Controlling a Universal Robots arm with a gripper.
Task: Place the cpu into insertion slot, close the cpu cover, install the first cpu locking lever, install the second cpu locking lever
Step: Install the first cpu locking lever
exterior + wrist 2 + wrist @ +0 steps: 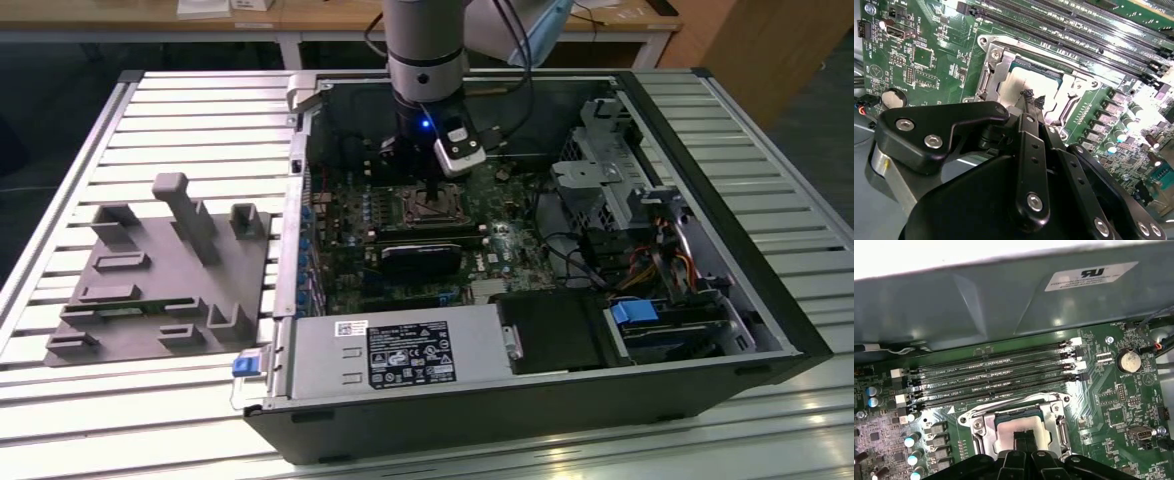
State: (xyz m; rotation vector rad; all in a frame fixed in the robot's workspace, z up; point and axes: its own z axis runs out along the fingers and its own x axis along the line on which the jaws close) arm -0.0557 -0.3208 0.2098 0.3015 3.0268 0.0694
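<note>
Exterior view, left to right: grey fixture (160, 270) on slatted table (80, 400), then open case (534, 260) with arm (424, 50) reaching down onto board (387, 240), gripper (434, 190) directly over slot (430, 205). Both wrist views: fingers (1029, 100) pressed together, tips on or just above cpu (1026, 82) seated in slot, cover (1004, 60) framing it; contact not discernible. Memory slots (994, 372) just beside slot.

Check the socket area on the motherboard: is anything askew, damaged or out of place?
Nothing stands out. The cpu lies flat and square inside the insertion slot, with the gripper directly over it. No bent or loose parts show on the board nearby.
</note>
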